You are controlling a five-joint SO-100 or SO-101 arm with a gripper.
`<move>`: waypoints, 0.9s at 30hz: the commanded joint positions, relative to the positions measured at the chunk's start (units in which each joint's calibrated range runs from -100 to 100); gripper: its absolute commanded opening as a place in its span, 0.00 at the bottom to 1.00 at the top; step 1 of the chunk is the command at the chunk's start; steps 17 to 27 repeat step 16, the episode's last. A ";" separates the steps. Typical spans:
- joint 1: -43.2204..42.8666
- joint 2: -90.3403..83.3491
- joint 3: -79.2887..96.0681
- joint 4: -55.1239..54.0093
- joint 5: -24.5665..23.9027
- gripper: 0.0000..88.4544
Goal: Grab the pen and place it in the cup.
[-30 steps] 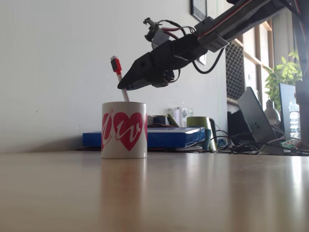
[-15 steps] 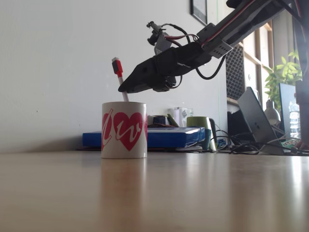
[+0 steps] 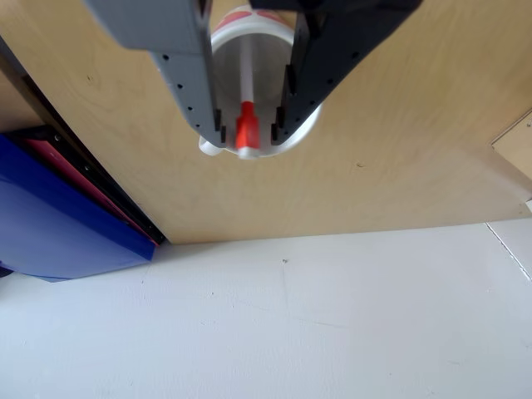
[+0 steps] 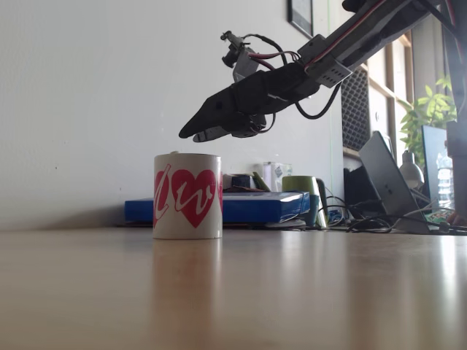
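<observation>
pen [image 3: 247,125]: inside the cup [image 4: 187,195], leaning on its rim, shaft running straight between the jaws in the other view
gripper [image 3: 248,125]: jaws parted, holding nothing, directly above the cup
next: retreat upward, clear of the pen

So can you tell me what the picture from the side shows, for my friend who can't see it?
A black robot gripper hangs in the air just above a white cup with a big pink heart, which stands on a wooden table. Behind the cup lie a blue folder and a laptop against a pale wall.
</observation>
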State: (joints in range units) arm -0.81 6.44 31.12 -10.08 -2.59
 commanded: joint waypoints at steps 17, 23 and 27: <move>0.35 -0.96 -0.11 -0.71 0.33 0.17; 0.35 -0.96 -0.11 -0.71 0.33 0.17; 0.35 -0.96 -0.11 -0.71 0.33 0.17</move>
